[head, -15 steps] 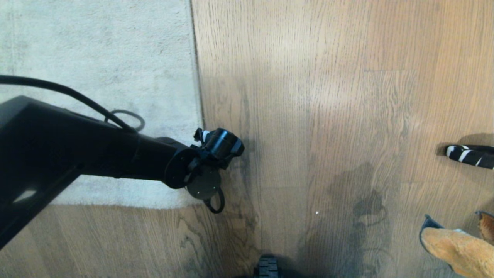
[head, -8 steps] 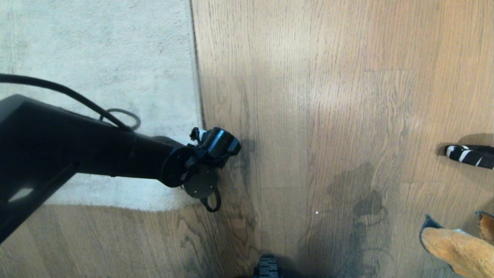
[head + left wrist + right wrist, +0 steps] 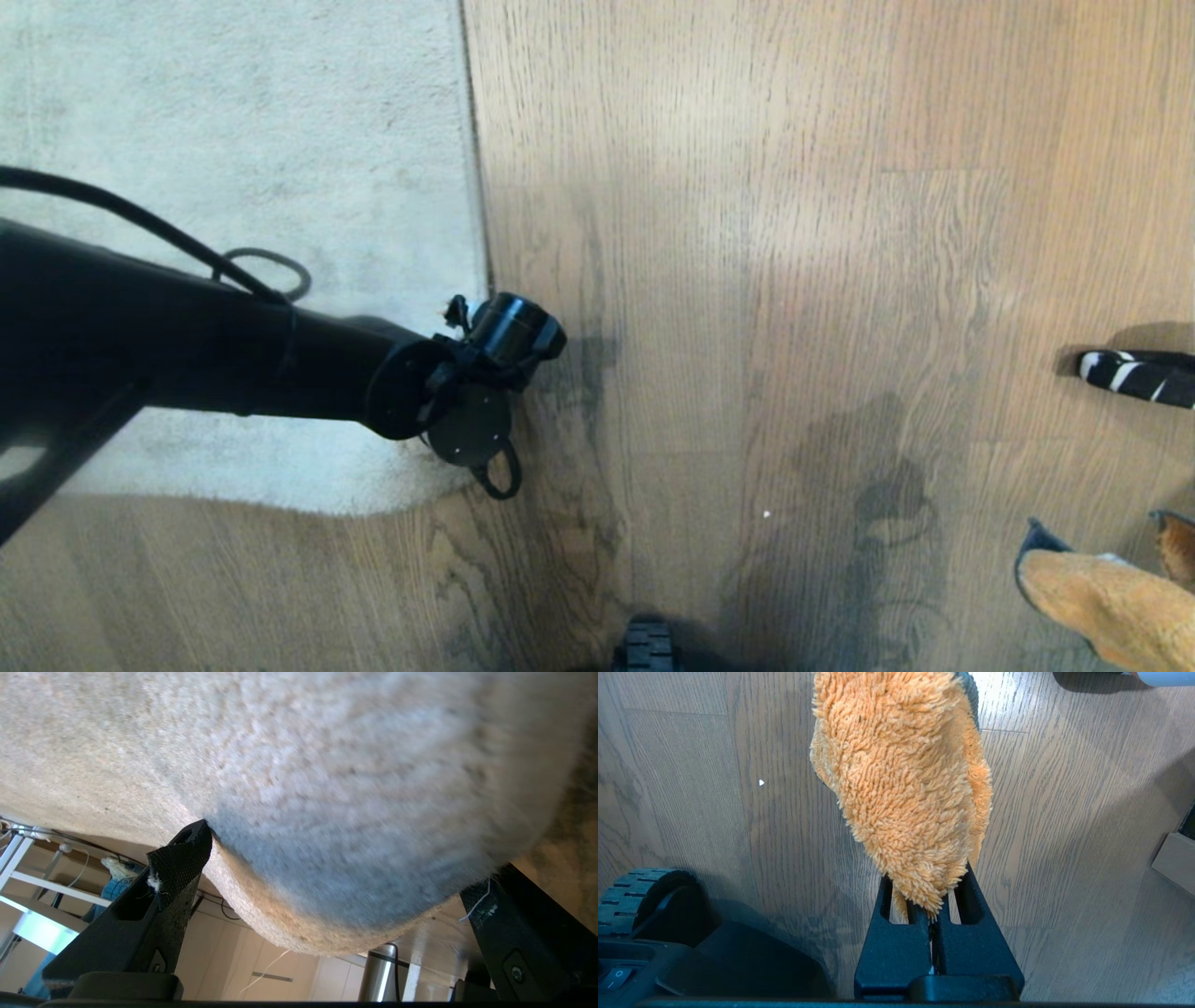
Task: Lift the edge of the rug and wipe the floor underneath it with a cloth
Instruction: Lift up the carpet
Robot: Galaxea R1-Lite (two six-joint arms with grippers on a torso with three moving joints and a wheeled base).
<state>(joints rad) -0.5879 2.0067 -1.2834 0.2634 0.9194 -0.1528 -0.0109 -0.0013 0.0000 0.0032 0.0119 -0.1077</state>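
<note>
Gaping left gripper (image 3: 327, 896) straddles rug edge (image 3: 299, 924); right gripper (image 3: 931, 914) pinches cloth (image 3: 901, 788) above floor (image 3: 1064, 835)

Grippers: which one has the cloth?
The right gripper: its jaws are shut on the orange cloth. The left gripper stands open around the rug edge, with no cloth.

The left gripper (image 3: 336, 877) stands with jaws wide apart at the rug edge (image 3: 327, 933), whose raised corner fills the gap between the fingers (image 3: 177, 868). Beyond it, open floor (image 3: 794, 233) runs bare toward a striped object (image 3: 1134, 375). The right gripper (image 3: 931, 914), pinching the cloth (image 3: 901, 788), hangs over bare planks, a wheel (image 3: 640, 896) beside it.
</note>
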